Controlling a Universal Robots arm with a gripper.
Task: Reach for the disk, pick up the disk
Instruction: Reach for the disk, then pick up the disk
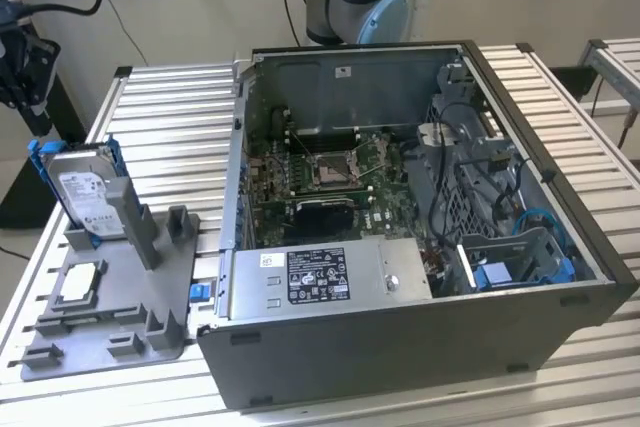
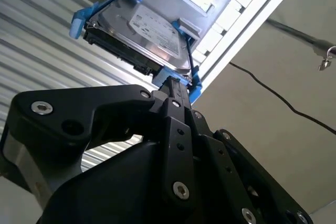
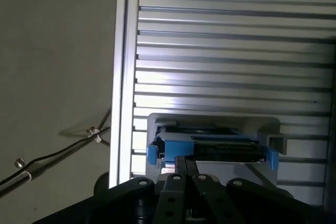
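My pincer (image 2: 172,83) is pressed together, with nothing between its fingers, and it points toward the disk (image 2: 152,38).

In the exterior view the disk (image 1: 85,197) stands on its edge, leaning a little, in a slot of the grey holder (image 1: 115,332) at the exterior view's left, on the slatted metal table (image 1: 170,117) and just beside the open computer case (image 1: 400,347). Its white label faces the camera, and a blue frame (image 1: 38,159) runs along its sides. A small square chip (image 1: 80,287) lies flat on the same holder, apart from the disk. In the first wrist view my two fingers lie side by side, and past their tips I see the narrow edge of the disk (image 3: 220,149), with the blue frame (image 3: 167,148) at both ends. In the second wrist view my fingertips reach up to a corner of the blue frame; whether they touch it I cannot tell.
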